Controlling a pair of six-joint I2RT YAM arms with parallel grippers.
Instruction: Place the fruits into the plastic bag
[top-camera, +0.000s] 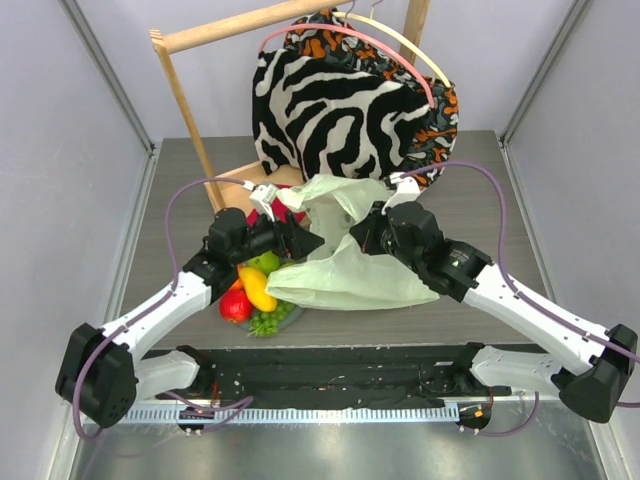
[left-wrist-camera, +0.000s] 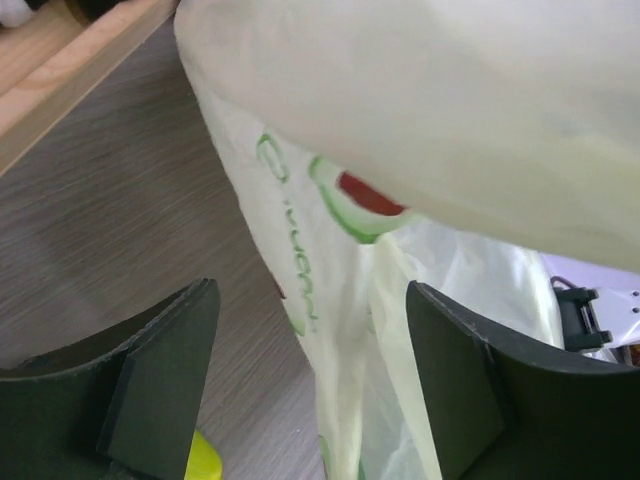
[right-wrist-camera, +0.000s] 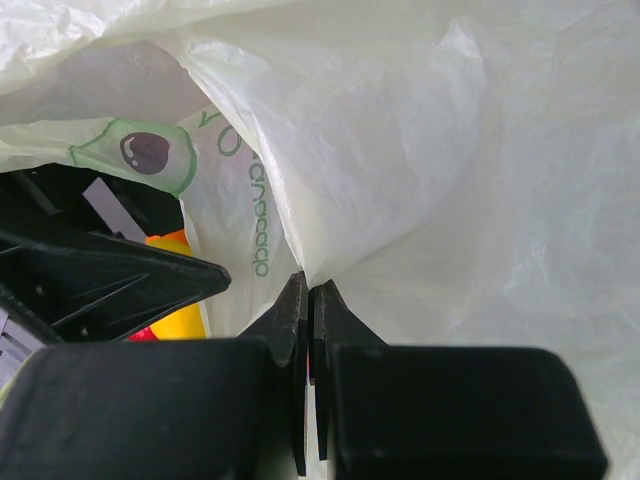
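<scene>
The right gripper (right-wrist-camera: 307, 300) has its jaws pressed together, only a slit between them. A fold of the bag (right-wrist-camera: 450, 150) runs into their tips, pinched there. The left gripper (left-wrist-camera: 310, 380) stands wide, with a hanging fold of bag between its fingers. The film comes close to one finger, but touch cannot be told. On the other side there is a gap of bare table (left-wrist-camera: 110, 230), which stays open as far as the wooden rack (left-wrist-camera: 70, 70) edge.

From above, the two grippers face each other across the bag's raised mouth, close together with little room between. The bag's body hangs loose and puffed out toward the near edge. The fruits (top-camera: 255, 290) sit heaped just left of the bag, under the left arm and outside it. A zebra cloth (top-camera: 330, 110) hangs near the bag's far edge.

Only the right wrist view shows the pinch itself, with yellow and red fruit past the left gripper's dark fingers. Only the left wrist view shows the gaps at its own fingers.
</scene>
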